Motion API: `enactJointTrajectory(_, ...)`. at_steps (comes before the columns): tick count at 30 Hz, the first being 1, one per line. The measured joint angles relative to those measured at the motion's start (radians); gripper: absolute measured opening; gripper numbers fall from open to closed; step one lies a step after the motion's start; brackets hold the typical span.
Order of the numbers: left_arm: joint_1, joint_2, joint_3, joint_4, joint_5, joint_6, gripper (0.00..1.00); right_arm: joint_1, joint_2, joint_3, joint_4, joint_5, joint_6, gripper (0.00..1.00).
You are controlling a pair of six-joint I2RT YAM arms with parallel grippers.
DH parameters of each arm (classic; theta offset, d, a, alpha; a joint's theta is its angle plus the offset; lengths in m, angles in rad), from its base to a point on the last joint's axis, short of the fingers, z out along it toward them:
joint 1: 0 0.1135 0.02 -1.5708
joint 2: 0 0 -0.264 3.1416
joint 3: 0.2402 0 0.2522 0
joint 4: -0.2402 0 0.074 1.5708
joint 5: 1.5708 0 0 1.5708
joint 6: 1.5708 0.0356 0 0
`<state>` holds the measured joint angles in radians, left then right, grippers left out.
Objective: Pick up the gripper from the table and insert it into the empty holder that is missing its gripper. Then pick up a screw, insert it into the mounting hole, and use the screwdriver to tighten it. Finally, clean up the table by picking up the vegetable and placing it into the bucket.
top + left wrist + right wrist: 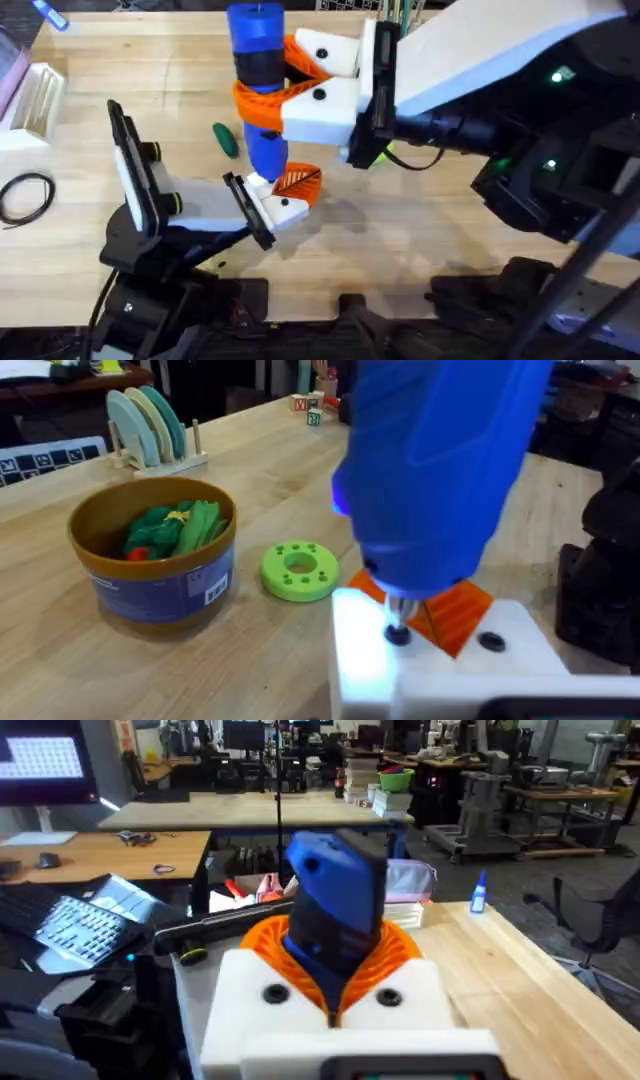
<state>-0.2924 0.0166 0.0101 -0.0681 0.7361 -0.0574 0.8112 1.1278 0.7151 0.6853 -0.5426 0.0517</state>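
Right gripper [300, 75] clamps the blue screwdriver [258, 60] upright, tip down on the holder [440, 665].

The bit meets a screw [397, 632] in the white mount, the orange gripper [297, 181] seated just behind — whether the left gripper's fingers are open, I cannot tell. The vegetable [226, 139] lies on the table beside the screwdriver; the bucket [155, 555] stands well apart.

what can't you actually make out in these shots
- Overhead: the thin metal tip of the blue pen-shaped screwdriver is hidden under its own body.
- Left wrist: the tip meets the white blocky holder in glare, so whether a screw sits there is unclear.
- Right wrist: the orange-padded right gripper blocks the table below.
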Motion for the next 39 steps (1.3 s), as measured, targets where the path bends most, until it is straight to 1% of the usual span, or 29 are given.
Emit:
enactJointTrajectory(16,0.0,0.0,0.0,0.0,0.0,0.0,0.016,0.0,0.0,0.001,0.001,-0.001,0.005,0.024)
enactJointTrajectory(25,-0.001,-0.013,0.001,0.009,0.0,0.001,0.016,-0.002,0.0,0.047,-0.053,-0.025,-0.008,0.024)
enactJointTrajectory(26,-0.001,-0.013,0.002,0.009,0.001,0.004,0.048,-0.006,0.0,0.048,-0.055,-0.028,-0.011,0.024)
enactJointTrajectory(27,-0.001,-0.013,0.002,0.011,0.002,0.003,0.152,-0.013,0.0,0.049,-0.055,-0.028,-0.013,0.024)
enactJointTrajectory(28,-0.002,-0.013,0.002,0.012,0.001,0.007,0.213,-0.022,0.0,0.05,-0.056,-0.029,-0.014,0.024)
enactJointTrajectory(30,-0.004,-0.013,0.004,0.012,0.004,0.009,0.288,-0.034,0.0,0.05,-0.059,-0.031,-0.014,0.024)
enactJointTrajectory(32,-0.006,-0.013,0.004,0.011,0.006,0.01,0.317,-0.037,0.0,0.051,-0.064,-0.034,-0.014,0.024)
enactJointTrajectory(39,-0.007,-0.013,0.004,0.0,0.027,0.008,0.332,-0.037,0.0,0.055,-0.081,-0.05,-0.018,0.026)
